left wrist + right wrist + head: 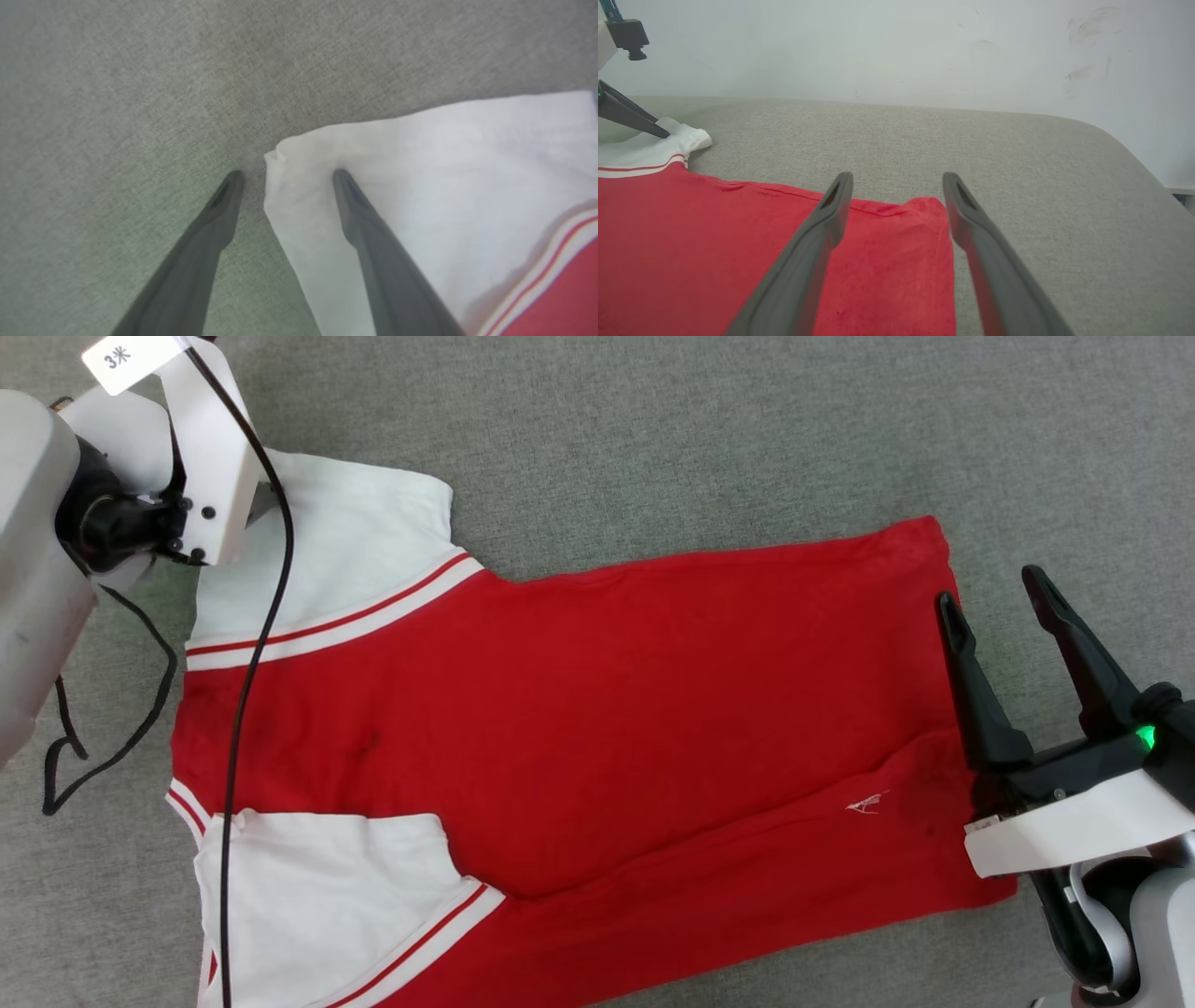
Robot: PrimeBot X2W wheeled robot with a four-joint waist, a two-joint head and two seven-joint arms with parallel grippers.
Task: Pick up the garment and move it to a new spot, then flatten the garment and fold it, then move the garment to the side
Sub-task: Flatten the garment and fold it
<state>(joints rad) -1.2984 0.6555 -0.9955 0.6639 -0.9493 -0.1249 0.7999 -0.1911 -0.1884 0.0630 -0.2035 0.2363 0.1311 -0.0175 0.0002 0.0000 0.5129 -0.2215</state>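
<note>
— Garment (579,709), head view?
— Spread flat on the grey surface (653,448). The right gripper (988,587) is parted and empty over the hem (934,551).
— Left wrist?
— The left gripper (287,173) is wide apart, straddling the white sleeve (444,154) corner and clamping nothing.
— Right wrist?
— Fingers are spread above the hem corner.

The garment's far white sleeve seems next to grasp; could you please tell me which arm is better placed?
Left. The left gripper is open and straddles the corner of that sleeve, one finger over its white fabric. The open right gripper sits at the red hem of the garment, the opposite end.
</note>
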